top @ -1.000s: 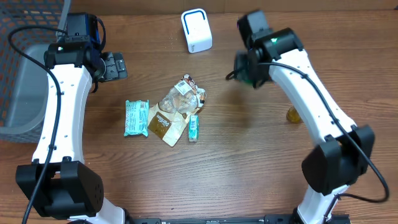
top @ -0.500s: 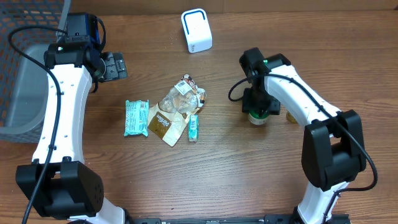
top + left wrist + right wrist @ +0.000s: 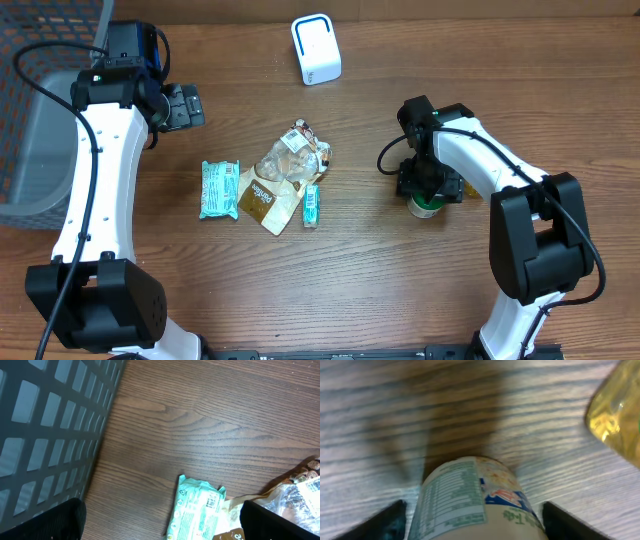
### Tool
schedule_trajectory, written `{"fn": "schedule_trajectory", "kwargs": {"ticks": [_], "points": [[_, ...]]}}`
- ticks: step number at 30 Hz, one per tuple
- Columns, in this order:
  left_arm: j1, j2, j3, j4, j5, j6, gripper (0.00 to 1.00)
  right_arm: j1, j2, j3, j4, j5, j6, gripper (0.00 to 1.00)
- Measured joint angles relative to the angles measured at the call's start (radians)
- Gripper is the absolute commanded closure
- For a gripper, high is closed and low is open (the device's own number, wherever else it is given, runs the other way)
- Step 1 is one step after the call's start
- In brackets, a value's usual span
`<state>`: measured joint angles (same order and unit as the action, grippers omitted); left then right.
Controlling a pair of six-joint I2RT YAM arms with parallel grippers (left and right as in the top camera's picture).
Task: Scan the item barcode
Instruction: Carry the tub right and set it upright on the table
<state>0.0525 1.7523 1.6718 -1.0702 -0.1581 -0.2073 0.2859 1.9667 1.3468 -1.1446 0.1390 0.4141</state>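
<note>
Cup [image 3: 475, 500] w/ green rim now stands on the table [image 3: 380, 300], right of centre, just beside a yellow thing [image 3: 615, 410] — a sec ago it was up in the air nr the white scanner [image 3: 316, 48]. R gripper [image 3: 477, 522] brought it down and has widened. Its fingers flank the cup and a sliver of wood shows at one side, so the grip looks let go, nothing held. Prob means scan done, item parked, next item due.

Cup label: nutrition-style table, blue/red logo, green lettering — too blurred to read.

Mid table: teal packet [image 3: 219, 189], clear bag [image 3: 290, 165], small teal bar [image 3: 312, 205]; print unreadable.

Far: L gripper [image 3: 185, 105] spread wide, empty, by the grey basket [image 3: 30, 150], unmoved.
</note>
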Motion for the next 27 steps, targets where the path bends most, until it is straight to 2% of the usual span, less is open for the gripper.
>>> {"fn": "schedule_trajectory", "kwargs": {"ticks": [2,16,22,27], "points": [[0.000,0.000,0.000,0.000,0.000,0.000,0.00,0.000,0.000,0.000,0.000,-0.004,-0.003,0.00],[0.000,0.000,0.000,0.000,0.000,0.000,0.01,0.000,0.000,0.006,-0.024,-0.004,0.000,0.00],[0.000,0.000,0.000,0.000,0.000,0.000,0.00,0.000,0.000,0.112,-0.127,-0.004,0.000,0.00],[0.000,0.000,0.000,0.000,0.000,0.000,0.01,0.000,-0.005,0.167,-0.115,-0.003,0.001,0.00]]}}
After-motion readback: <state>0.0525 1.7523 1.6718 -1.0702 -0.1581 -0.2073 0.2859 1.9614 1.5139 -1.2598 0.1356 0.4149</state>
